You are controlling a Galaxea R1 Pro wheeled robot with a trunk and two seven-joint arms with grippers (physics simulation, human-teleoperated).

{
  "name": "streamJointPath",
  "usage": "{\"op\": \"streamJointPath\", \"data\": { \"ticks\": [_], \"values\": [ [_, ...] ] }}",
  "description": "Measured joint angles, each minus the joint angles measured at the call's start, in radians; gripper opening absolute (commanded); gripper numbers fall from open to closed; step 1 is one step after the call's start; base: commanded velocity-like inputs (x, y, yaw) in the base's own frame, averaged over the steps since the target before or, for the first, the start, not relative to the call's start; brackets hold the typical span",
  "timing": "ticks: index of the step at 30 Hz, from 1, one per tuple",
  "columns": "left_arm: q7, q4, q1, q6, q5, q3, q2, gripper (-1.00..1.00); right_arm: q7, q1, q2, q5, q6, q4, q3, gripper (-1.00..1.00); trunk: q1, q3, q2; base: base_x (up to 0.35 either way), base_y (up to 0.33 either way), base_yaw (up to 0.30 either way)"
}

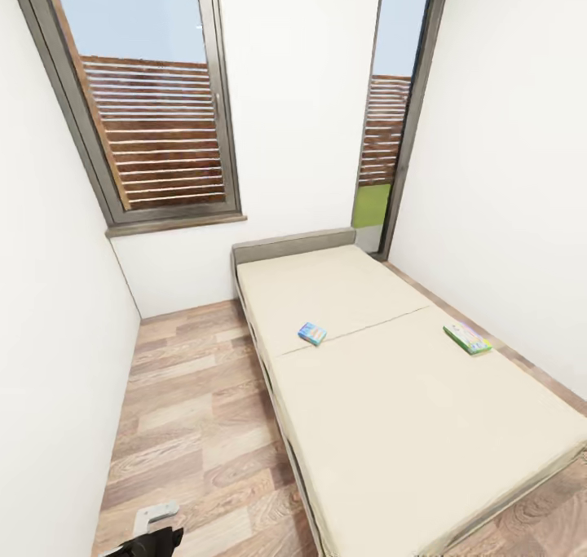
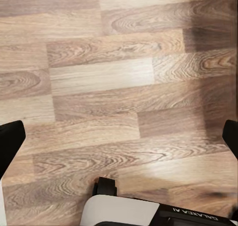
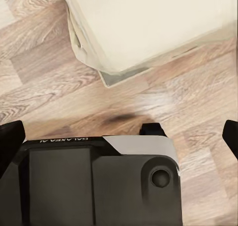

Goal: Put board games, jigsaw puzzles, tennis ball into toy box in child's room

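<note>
Wood, cloth and matt paint

The floor [image 1: 196,426] is wood plank with strong grain and a faint satin sheen, a soft glare showing on it in the right wrist view. The bed [image 1: 383,377] has a smooth, matt beige mattress that looks like cloth, on a dull grey frame. The two board games [image 1: 312,333] [image 1: 467,338] lying on it look like printed card, slightly glossy. The walls [image 1: 302,117] are flat matt white. The window frames [image 1: 220,108] are dark grey, smooth and dull. The robot's base [image 3: 99,181] looks like smooth matt plastic, black and pale grey.
</note>
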Motion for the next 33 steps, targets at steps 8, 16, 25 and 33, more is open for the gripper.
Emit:
{"op": "streamJointPath", "data": {
  "ticks": [8, 16, 25, 33],
  "values": [
    [0.0, 0.0, 0.0, 0.0, 0.0, 0.0, 0.0, 1.0, 0.0, 0.0, 0.0, 0.0, 0.001, 0.0, 0.0, 1.0, 0.0, 0.0, 0.0, 0.0, 0.018, -0.278],
    [0.0, 0.0, 0.0, 0.0, 0.0, 0.0, 0.0, 1.0, 0.0, 0.0, 0.0, 0.0, 0.001, 0.0, 0.0, 1.0, 0.0, 0.0, 0.0, 0.0, 0.164, -0.278],
    [0.0, 0.0, 0.0, 0.0, 0.0, 0.0, 0.0, 1.0, 0.0, 0.0, 0.0, 0.0, 0.001, 0.0, 0.0, 1.0, 0.0, 0.0, 0.0, 0.0, 0.054, -0.278],
    [0.0, 0.0, 0.0, 0.0, 0.0, 0.0, 0.0, 1.0, 0.001, 0.0, 0.0, 0.0, 0.001, 0.001, 0.0, 1.0, 0.0, 0.0, 0.0, 0.0, 0.005, -0.278]
  ]
}}
